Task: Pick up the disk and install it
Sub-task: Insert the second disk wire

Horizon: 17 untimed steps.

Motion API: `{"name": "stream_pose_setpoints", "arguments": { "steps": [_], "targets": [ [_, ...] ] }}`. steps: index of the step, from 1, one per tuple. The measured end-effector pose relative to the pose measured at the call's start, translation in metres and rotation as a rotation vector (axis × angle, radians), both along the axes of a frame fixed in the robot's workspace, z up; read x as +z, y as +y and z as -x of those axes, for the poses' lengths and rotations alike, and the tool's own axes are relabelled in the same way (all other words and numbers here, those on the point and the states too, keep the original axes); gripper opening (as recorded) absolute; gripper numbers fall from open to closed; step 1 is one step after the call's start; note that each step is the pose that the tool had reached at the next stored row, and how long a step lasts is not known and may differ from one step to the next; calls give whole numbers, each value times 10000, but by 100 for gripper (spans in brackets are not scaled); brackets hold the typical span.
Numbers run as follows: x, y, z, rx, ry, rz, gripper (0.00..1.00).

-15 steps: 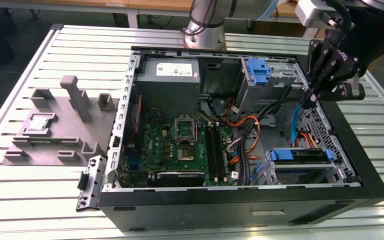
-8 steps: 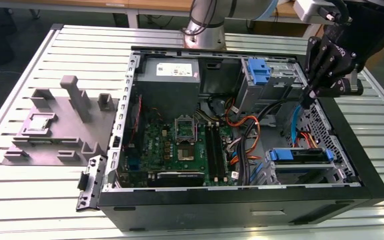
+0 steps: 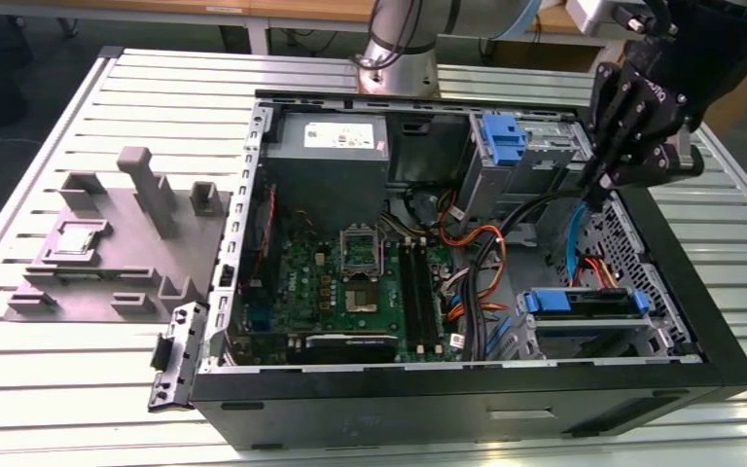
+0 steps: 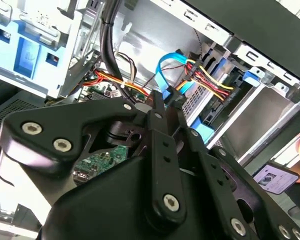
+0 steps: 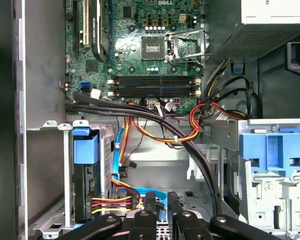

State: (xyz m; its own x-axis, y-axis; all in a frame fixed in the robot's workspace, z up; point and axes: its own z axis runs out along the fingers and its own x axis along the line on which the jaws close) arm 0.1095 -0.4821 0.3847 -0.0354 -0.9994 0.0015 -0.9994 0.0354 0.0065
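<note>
The disk stands on its edge in the metal drive cage at the case's corner on the exterior view's right, with its blue carrier frame showing at both ends. In the first wrist view the disk sits in that cage with red, yellow and black wires running to its end. My gripper hangs above the case's edge on the exterior view's right, well above the disk and apart from it. In the first wrist view the gripper points into the case. Its fingers stand a narrow gap apart with nothing between them.
The open computer case lies on a slatted table. Inside are the motherboard, a grey power-supply box, a second cage with a blue bracket and loose cable bundles. A grey fixture block stands to the exterior view's left.
</note>
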Motion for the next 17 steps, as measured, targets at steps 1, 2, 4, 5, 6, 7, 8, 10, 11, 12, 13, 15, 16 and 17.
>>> {"name": "stream_pose_setpoints", "arguments": {
  "steps": [1, 2, 4, 5, 6, 7, 8, 10, 11, 12, 13, 15, 16, 17],
  "targets": [
    [0, 18, 0, 0, 1, 15, 24],
    [0, 38, 0, 0, 1, 29, 24],
    [0, 76, -1, 0, 4, 131, 24],
    [-2, 85, -1, 0, 3, 251, 24],
    [-5, 92, -1, 0, 3, 410, 24],
    [-7, 98, -1, 0, 3, 566, 24],
    [-9, 104, -2, 0, 3, 709, 24],
    [-19, 113, -3, 1, 4, 946, 24],
    [-29, 115, -4, 0, 4, 993, 24],
    [-38, 117, -6, -1, 3, 1016, 24],
    [-49, 117, -8, -1, 3, 1028, 24],
    [-71, 118, -13, 0, 3, 1047, 24],
    [-82, 118, -14, -1, 3, 1069, 24],
    [-95, 118, -15, -1, 3, 1101, 24]
  ]
}}
